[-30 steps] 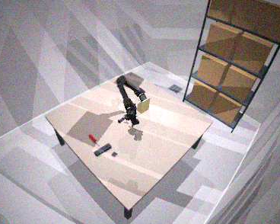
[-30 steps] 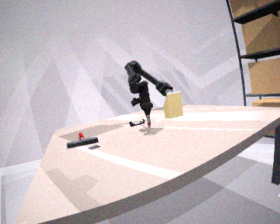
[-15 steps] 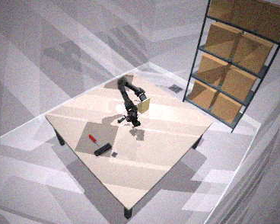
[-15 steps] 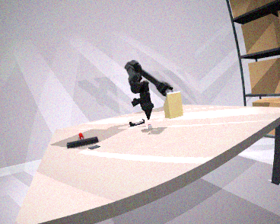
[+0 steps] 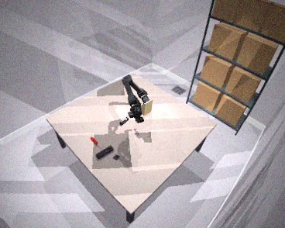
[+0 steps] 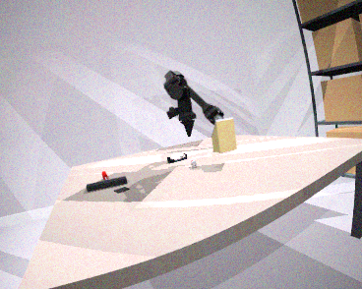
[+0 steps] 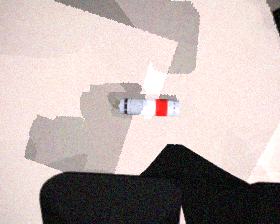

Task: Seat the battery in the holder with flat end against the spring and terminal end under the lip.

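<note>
The battery is a small white cylinder with a red band. It lies on its side on the bare table top, clear of the fingers. The holder is a small black frame a little way to the battery's left, and it is empty. My gripper hangs above the table over this spot. It is shut with nothing between the fingers. In the wrist view the battery lies just beyond the dark fingertips.
A tan block stands to the right of my gripper. A red-tipped tool, a black bar and a small black piece lie at the front left. A rack of cardboard boxes stands beyond the table.
</note>
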`<control>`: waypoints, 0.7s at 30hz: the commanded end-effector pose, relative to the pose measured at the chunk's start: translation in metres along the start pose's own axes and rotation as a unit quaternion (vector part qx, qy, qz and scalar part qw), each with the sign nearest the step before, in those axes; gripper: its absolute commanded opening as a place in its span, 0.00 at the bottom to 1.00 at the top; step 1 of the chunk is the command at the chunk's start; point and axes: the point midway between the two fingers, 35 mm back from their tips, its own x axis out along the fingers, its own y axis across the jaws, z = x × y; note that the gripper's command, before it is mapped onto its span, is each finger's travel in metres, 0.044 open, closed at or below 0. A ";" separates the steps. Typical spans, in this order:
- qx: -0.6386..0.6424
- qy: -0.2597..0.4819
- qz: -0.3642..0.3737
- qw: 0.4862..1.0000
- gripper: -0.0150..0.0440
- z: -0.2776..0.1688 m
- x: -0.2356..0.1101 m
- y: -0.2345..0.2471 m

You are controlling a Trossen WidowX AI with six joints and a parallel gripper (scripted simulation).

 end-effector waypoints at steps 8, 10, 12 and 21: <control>-0.029 0.003 -0.002 1.000 0.34 0.000 0.003 0.000; -0.113 0.003 -0.002 0.994 0.43 0.000 0.010 0.002; -0.204 0.004 -0.002 0.979 0.52 0.001 0.019 0.005; -0.582 0.006 0.000 0.814 0.63 0.000 0.056 0.014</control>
